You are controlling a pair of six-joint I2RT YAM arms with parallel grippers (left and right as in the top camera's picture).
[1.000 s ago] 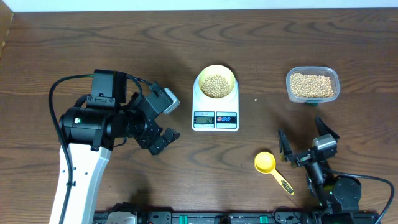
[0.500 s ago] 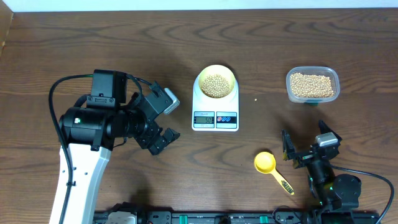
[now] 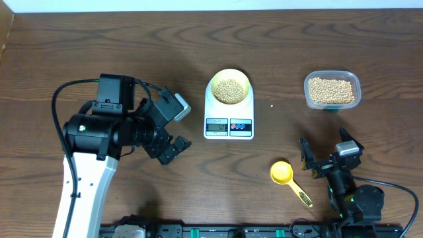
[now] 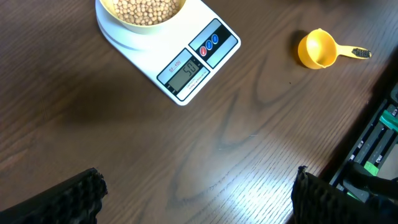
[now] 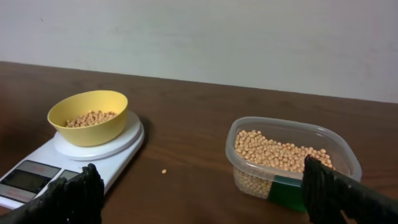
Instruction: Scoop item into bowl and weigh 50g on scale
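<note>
Overhead: beans (image 3: 229,90) in bowl (image 3: 229,71) and tub (image 3: 307,84)

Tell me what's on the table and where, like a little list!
bowl: on the scale, holding beans
display: reads 50
tub: right of scale, part full of beans
scoop: empty, on table near right gripper
stray bean: on table between scale and tub
left gripper: open, empty
right gripper: open, empty

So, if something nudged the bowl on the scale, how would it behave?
Probably slides rather than tips: the bowl looks low and wide on the smooth scale. Likely light, being small and only part-filled with beans. A sharp knock might scatter them.
</note>
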